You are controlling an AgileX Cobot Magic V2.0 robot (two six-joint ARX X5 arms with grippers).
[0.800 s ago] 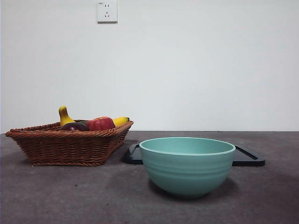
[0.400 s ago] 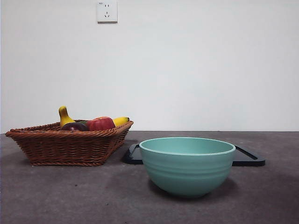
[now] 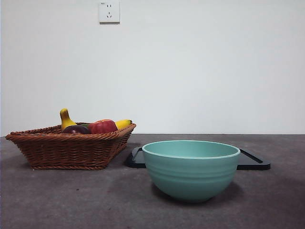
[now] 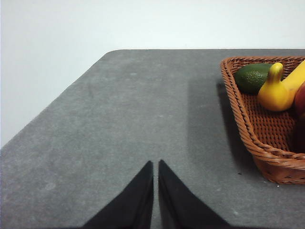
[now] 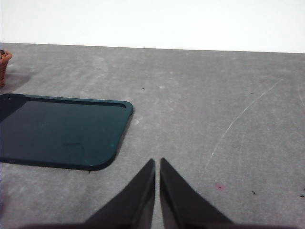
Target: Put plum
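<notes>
Maroon plum [image 3: 75, 129] in wicker basket [image 3: 71, 150]

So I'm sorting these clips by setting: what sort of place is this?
Probably a lab or test bench rather than a home: a bare grey table against a blank white wall with a socket, holding only a staged fruit basket, bowl and tray.

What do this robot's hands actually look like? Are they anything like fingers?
Not much like fingers. Each wrist view shows the left gripper and the right gripper as two plain matte black jaws, broad at the base and tapering to sharp points. No cables, markings or arm bodies are visible.
</notes>
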